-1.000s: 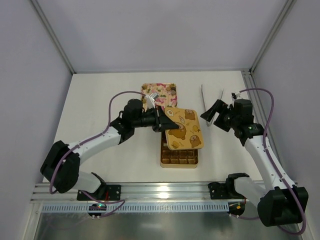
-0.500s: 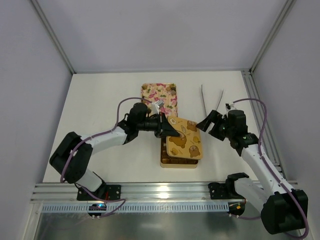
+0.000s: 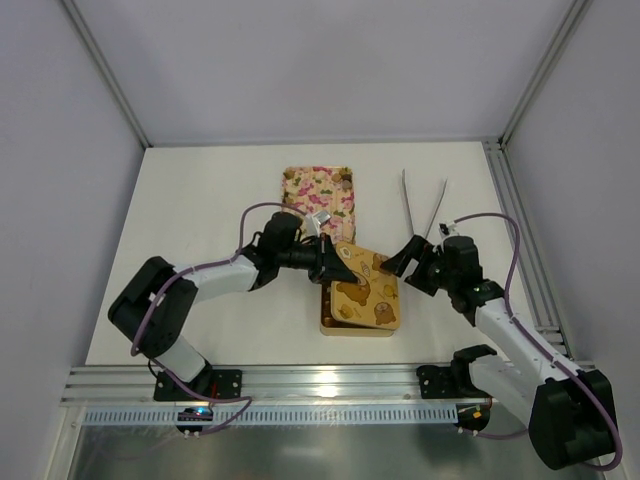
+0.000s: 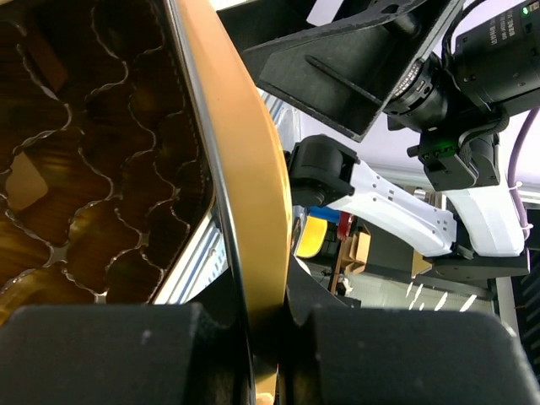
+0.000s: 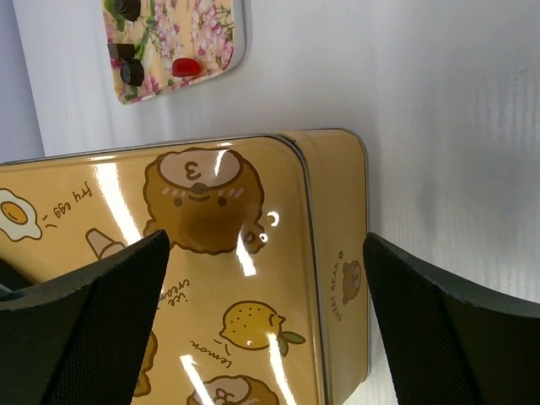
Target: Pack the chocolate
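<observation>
L gripper is clamped on the rim of the gold lid, near its upper-left corner. The L wrist view shows that edge pinched tight. The lid lies tilted over the box and isn't seated, since the box's near rim shows below it. R gripper hangs just beside the lid's right edge, jaws wide apart, holding nothing. Under the lifted side the cells look dark brown, prob. filled, but we can't be sure at that angle. A few pcs of chocolate, dark rounds plus a red one, lie on the floral tray beyond the box. Tongs lie well apart, to the right.

Risks as we judge them:
- A skewed lid pressed down could jam on a corner or push the box sideways.
- The corner grip gives poor leverage, so the lid may pivot or slip.
- Closing now would leave the tray's pcs unpacked.
</observation>
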